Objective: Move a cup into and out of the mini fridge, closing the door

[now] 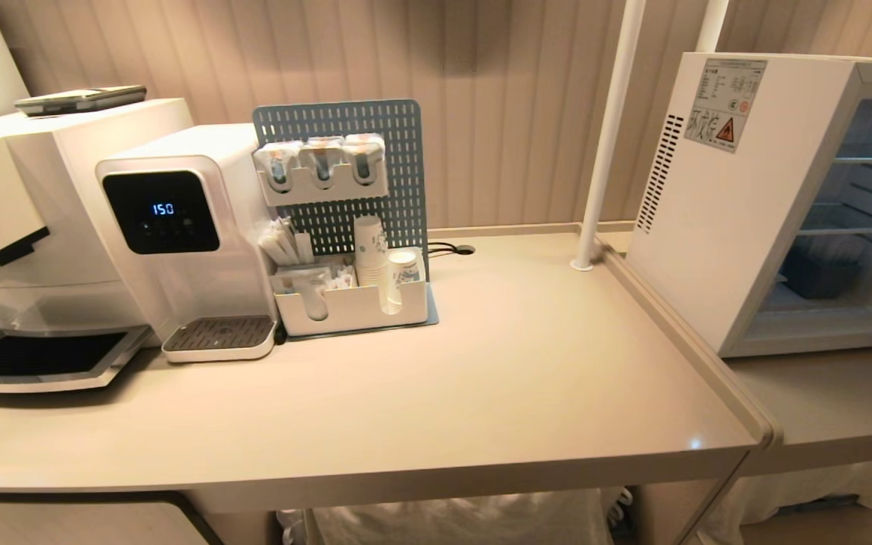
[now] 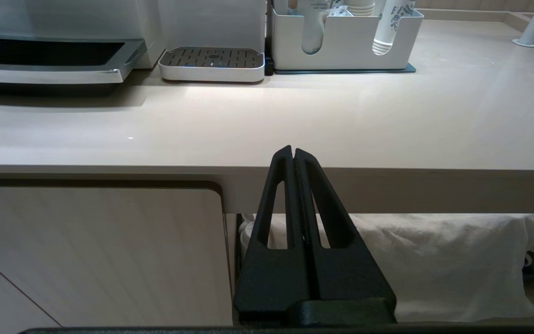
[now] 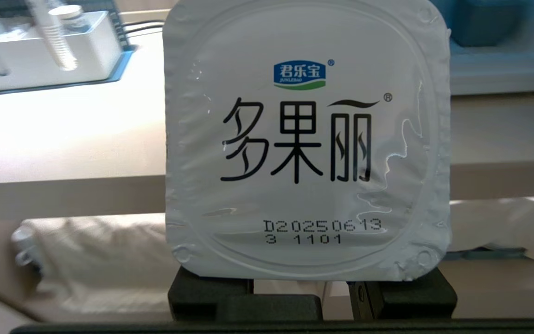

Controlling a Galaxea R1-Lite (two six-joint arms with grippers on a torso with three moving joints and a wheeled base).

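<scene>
Filling the right wrist view, the small squat white plastic cup [image 3: 306, 139] with its squarish printed foil lid sits clamped in the right claw [image 3: 311, 297], lid turned back toward the wrist. Over on the left, the left claw [image 2: 293, 155] hangs pressed shut and empty below the beige surface [image 1: 481, 378] edge. From the right claw, the white boxy mini fridge [image 1: 716, 227] lies ahead and to the right, its door swung aside, wire shelves exposed. Right arm is plainly nearer, low before the surface.
</scene>
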